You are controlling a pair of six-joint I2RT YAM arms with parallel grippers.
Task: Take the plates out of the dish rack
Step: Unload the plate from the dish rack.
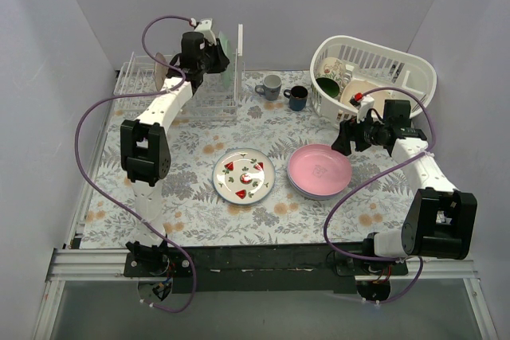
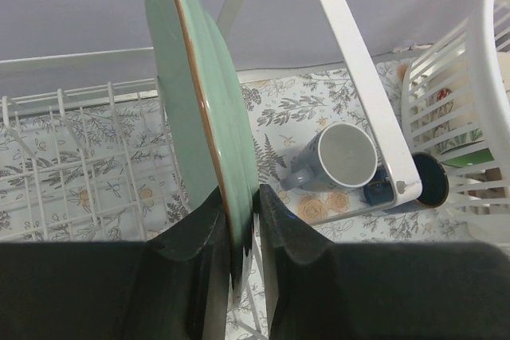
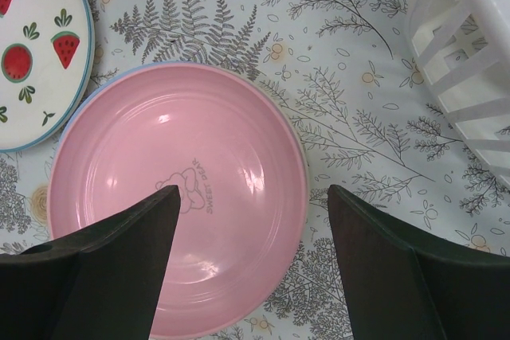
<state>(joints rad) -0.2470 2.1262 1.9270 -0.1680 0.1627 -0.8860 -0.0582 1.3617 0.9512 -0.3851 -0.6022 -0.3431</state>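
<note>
- Left hand [image 2: 243, 227] pinches the pale green plate [image 2: 203, 93] by its rim, upright, at the dish rack [image 2: 80, 157].
- Right hand [image 3: 253, 197] spread, empty, over the pink plate [image 3: 183, 141], well right of the dish rack.

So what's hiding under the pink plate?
A blue plate lies under the pink plate. Only a thin sliver of its rim peeks out on one side. The rest is covered, so whether more plates lie beneath cannot be seen.
</note>
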